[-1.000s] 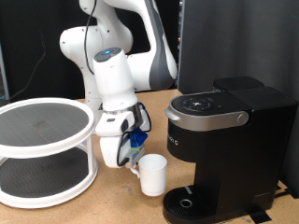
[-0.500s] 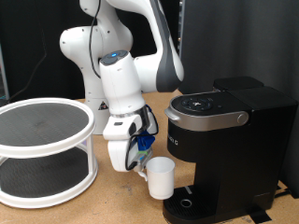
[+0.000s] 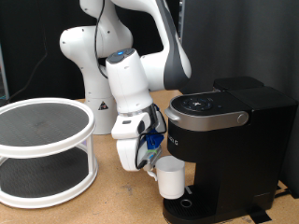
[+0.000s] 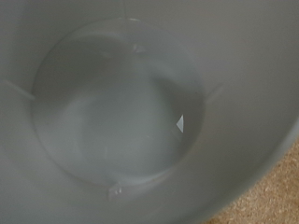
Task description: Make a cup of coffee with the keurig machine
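The white cup (image 3: 172,177) hangs just above the round drip base (image 3: 185,204) of the black keurig machine (image 3: 229,145), at the machine's front on the exterior view's left side. My gripper (image 3: 155,168) is shut on the cup's handle and points down, with the white arm rising behind it. The machine's lid with its silver-grey band (image 3: 207,119) is down. In the wrist view the cup's empty inside (image 4: 121,107) fills nearly the whole picture, and no fingers show there.
A white two-tier round rack (image 3: 42,149) stands at the exterior view's left on the wooden table (image 3: 112,201). The robot's base (image 3: 89,56) is behind it. A strip of table (image 4: 271,201) shows at one corner of the wrist view.
The gripper has carried the cup towards the exterior view's right and a little lower, from beside the machine to just over its drip base.
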Robot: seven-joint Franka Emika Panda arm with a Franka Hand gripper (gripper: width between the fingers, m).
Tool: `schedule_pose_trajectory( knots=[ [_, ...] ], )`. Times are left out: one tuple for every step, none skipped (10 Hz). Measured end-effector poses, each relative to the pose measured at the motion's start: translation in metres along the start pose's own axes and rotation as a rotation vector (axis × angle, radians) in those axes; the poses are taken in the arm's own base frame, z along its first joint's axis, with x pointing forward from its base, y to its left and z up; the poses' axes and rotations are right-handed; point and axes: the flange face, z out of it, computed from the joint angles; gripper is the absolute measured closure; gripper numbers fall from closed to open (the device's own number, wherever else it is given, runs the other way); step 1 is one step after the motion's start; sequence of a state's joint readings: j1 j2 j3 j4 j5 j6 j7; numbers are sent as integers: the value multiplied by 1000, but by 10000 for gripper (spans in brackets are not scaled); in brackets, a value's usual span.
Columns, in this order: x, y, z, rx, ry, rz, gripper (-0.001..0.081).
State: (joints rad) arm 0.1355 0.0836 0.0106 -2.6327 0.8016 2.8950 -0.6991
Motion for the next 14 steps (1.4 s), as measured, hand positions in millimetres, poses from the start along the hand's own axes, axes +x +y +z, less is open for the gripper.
schedule_pose_trajectory(
  knots=[
    [2,-2,0,1,2,-4,739],
    [2,-2,-1,2,4,-5,739],
    [3,-3,-1,2,5,-6,739],
    [4,-4,-1,3,6,-7,739],
    [5,-4,-1,4,8,-7,739],
    [6,-5,-2,5,11,-6,739],
    [8,-6,-2,6,14,-7,739],
    [9,-6,-2,7,15,-4,739],
    [11,-7,-2,8,17,-1,739],
    [13,-7,-1,9,17,1,739],
    [15,-7,1,9,15,3,739],
    [15,-7,3,9,13,3,739],
    [16,-8,4,9,12,2,739],
    [16,-8,5,9,9,2,739]
  ],
)
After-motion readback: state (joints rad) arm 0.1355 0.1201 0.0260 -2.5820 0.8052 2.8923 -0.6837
